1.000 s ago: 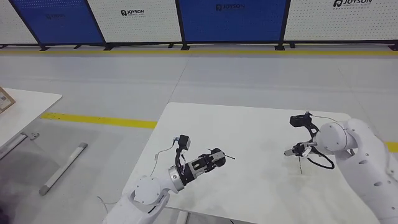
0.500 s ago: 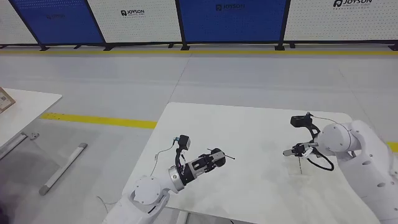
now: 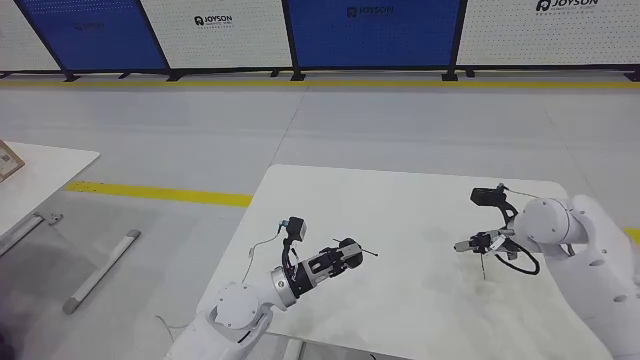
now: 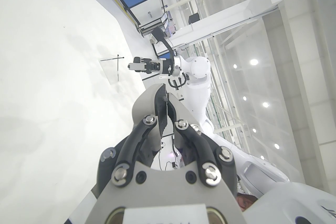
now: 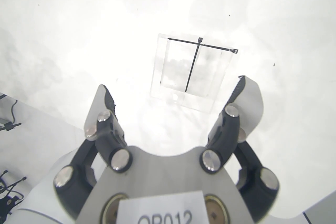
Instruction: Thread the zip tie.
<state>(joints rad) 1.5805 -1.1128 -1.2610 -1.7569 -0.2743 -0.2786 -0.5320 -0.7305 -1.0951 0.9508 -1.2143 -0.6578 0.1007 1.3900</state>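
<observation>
Right arm (image 3: 548,225) outward, near zip ties (image 5: 193,64)

This is a big work hall, like a factory or a test lab, not a home. The floor (image 3: 400,130) is smooth, grey and very wide, with a yellow line (image 3: 160,193) painted across it. At the back stands a row of blue panels (image 3: 373,10) and white panels (image 3: 210,10) full of tiny holes, held in black frames. A plain white table (image 3: 400,200) stands in the open, with another table (image 3: 50,165) off to one side. The ceiling is very high, with round lights (image 4: 254,62) and a long white beam (image 4: 236,12).
</observation>
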